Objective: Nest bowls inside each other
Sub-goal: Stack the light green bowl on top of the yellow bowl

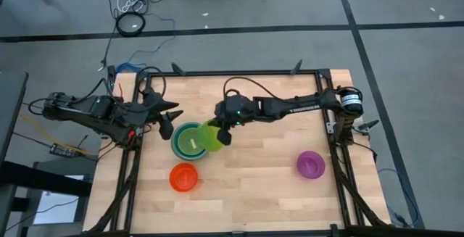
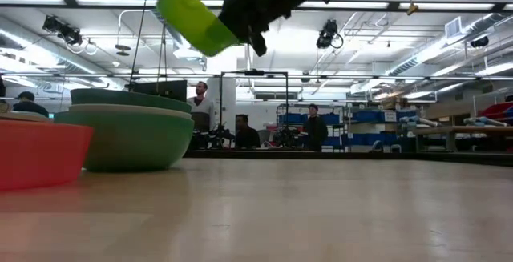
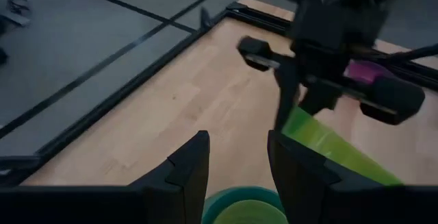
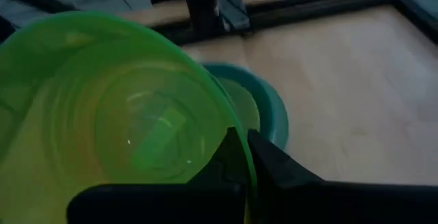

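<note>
A lime green bowl (image 1: 209, 136) hangs tilted above the table, and my right gripper (image 1: 223, 134) is shut on it. Just beneath it and to its left stands a nested stack of bowls (image 1: 187, 141), whose sage green wall (image 2: 132, 138) and teal rim (image 2: 128, 96) show in the low view. An orange bowl (image 1: 183, 177) rests on its base near the stack, and a purple bowl (image 1: 310, 164) rests at the right. My left gripper (image 1: 168, 125) hovers open at the stack's left edge, touching nothing. My right gripper pinches the lime green bowl's rim (image 4: 236, 138), one finger inside the bowl and one outside its wall. The fingers come slanting down from the table's right side. The bowl is lifted clear, tilted, partly over the stack (image 4: 270, 107).
A black frame (image 1: 330, 121) runs along the table's edges. Bare wood (image 1: 261, 179) lies between the orange and purple bowls and along the near edge. People stand in the room beyond the table (image 2: 313, 130).
</note>
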Controlling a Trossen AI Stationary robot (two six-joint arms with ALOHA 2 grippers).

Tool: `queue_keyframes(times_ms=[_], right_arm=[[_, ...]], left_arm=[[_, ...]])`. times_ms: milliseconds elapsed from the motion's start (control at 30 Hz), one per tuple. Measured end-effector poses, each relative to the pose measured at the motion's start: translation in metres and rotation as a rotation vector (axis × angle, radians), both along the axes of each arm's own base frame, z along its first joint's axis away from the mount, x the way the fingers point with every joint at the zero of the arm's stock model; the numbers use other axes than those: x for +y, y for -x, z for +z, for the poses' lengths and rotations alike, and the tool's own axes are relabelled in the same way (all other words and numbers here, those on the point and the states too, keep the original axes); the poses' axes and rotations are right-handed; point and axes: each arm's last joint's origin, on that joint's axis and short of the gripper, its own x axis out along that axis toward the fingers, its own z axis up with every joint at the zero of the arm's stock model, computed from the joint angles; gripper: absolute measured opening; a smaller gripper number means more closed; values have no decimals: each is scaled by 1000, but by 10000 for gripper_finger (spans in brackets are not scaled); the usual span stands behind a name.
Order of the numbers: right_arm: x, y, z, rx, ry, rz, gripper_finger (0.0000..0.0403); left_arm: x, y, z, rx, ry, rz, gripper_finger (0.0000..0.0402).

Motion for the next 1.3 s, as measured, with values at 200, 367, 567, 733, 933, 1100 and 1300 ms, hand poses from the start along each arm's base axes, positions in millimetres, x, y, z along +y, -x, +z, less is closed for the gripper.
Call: queue_keyframes(times_ms=[200, 367, 567, 733, 933, 1100, 1300], right_arm=[[-16, -9, -14, -10, 4, 5, 0], [-24, -21, -24, -65, -14, 29, 0], [-30, -44, -34, -71, -36, 102, 0], [-30, -62, -47, 2, -25, 137, 0], [-26, -78, -65, 125, -17, 168, 0], [-19, -80, -73, 178, 29, 155, 0], [-13, -76, -75, 228, 64, 174, 34]], left_arm=[[1, 0, 1, -22, -8, 45, 156], [2, -1, 1, -37, -11, 90, 156], [0, -11, 0, -58, -31, 131, 156], [-3, -25, -5, -34, -50, 145, 156], [-6, -39, -12, -11, -55, 152, 156], [-7, -43, -14, -21, -38, 164, 156], [-8, -45, -14, -39, -19, 174, 156]])
